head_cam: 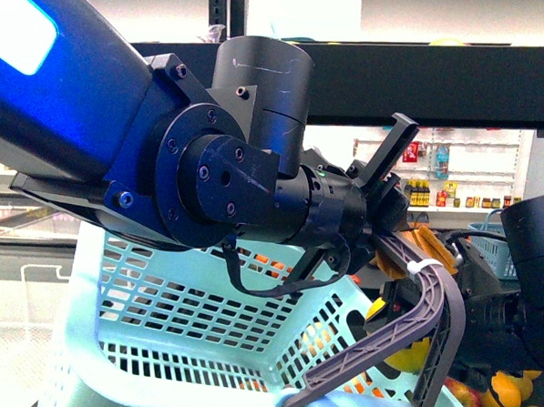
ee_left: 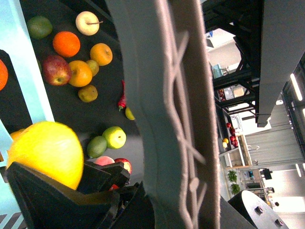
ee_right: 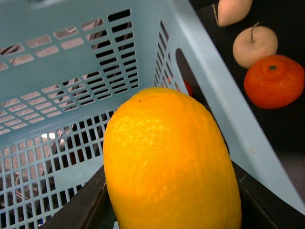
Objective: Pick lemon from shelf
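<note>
The big yellow lemon [ee_right: 167, 162] fills the right wrist view, with my right gripper [ee_right: 171, 212] shut on it and a dark finger on each side. It hangs over the inside of the light blue basket [ee_right: 71, 71], close to the basket's rim [ee_right: 224, 95]. My left gripper [head_cam: 394, 233] is shut on the basket handle [head_cam: 402, 329], a grey ribbed arch. The left wrist view shows the handle [ee_left: 167, 95] up close and the lemon [ee_left: 45, 152] beside it. The shelf's thick black front edge [head_cam: 424, 84] runs above.
The dark shelf tray [ee_left: 71, 114] holds several loose fruits: an orange [ee_right: 274, 81], pale apples [ee_right: 255, 45], a red apple [ee_left: 56, 70] and green fruit [ee_left: 114, 137]. More fruit [head_cam: 499, 393] lies by my right arm [head_cam: 529, 263]. White wall shelves of bottles [head_cam: 455, 190] stand behind.
</note>
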Tool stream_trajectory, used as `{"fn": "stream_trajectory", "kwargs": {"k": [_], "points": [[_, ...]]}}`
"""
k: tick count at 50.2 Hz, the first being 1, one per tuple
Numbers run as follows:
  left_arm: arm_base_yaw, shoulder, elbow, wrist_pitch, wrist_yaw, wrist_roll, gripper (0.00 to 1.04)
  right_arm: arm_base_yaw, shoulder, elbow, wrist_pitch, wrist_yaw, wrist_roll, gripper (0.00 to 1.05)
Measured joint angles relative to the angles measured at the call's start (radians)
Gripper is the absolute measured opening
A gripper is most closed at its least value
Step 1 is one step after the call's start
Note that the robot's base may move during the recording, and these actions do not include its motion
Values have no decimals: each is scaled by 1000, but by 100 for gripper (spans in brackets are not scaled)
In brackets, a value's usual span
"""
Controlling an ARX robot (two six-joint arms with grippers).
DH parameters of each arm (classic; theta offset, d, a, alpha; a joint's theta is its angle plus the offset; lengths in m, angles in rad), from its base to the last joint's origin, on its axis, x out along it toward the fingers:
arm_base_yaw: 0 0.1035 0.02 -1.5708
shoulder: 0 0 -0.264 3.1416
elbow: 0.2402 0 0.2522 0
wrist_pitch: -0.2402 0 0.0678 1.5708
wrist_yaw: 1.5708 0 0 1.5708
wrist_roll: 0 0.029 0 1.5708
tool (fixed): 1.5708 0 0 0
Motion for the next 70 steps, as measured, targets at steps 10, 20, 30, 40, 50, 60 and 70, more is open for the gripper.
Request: {"fn": "stream_trajectory", "kwargs": {"k": [10, 20, 30, 40, 50, 60, 70], "points": [[0, 0, 0, 0, 1, -2, 8, -28, -10, -17, 51, -17, 19, 98], [0, 4, 0, 0, 3, -5, 7, -338, 217, -154, 256, 101, -435, 97], [1, 4, 0, 0, -7, -2, 7, -274, 446, -85, 261, 170, -473, 97], [0, 4, 0, 0, 0, -2, 7, -221, 556, 61, 207, 253, -486, 97], [0, 4, 0, 0, 0, -3, 7, -189, 638, 211, 133, 318, -485, 97], [0, 4, 0, 0, -1, -3, 7, -166, 708, 352, 53, 370, -468, 97], [0, 4, 0, 0, -1, -2, 7, -137, 759, 472, -17, 388, -439, 97]]}}
